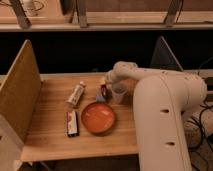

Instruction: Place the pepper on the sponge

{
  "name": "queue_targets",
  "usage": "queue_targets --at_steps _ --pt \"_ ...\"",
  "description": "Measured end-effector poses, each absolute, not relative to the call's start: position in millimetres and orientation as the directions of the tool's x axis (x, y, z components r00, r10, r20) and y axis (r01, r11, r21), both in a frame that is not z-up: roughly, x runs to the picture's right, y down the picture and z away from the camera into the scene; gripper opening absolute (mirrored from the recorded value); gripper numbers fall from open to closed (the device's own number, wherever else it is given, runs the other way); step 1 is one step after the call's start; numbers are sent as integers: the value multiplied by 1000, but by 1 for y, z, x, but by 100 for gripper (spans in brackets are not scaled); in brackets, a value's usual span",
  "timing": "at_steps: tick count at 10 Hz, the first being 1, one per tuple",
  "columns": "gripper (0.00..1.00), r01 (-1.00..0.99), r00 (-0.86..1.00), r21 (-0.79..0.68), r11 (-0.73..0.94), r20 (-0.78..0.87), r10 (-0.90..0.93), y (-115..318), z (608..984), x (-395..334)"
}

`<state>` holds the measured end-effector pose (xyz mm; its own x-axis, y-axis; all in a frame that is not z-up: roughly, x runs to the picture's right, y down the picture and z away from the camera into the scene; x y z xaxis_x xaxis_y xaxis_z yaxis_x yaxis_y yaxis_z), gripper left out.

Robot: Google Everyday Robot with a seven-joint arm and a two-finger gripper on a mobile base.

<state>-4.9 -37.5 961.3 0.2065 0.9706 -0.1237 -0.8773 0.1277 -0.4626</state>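
Observation:
The pepper (pixel 104 91), a small dark red piece, stands upright at the tip of my gripper (pixel 104 88), which is shut on it. Directly under and just left of it lies the light blue sponge (pixel 99 98), mostly covered by the pepper and the gripper. I cannot tell whether the pepper touches the sponge. My white arm reaches in from the right, across the back of the wooden table (pixel 50 142).
A clear cup (pixel 119 93) stands right beside the gripper. An orange plate (pixel 98 118) lies in front of the sponge. A white tube-shaped bottle (pixel 76 94) lies to the left, and a red-black-white bar (pixel 72 123) near the front. Upright panels flank the table.

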Motion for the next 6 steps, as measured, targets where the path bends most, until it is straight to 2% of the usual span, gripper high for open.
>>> queue_targets --at_steps 6 --pt "0 -901 171 -425 86 -166 971 -17 965 3"
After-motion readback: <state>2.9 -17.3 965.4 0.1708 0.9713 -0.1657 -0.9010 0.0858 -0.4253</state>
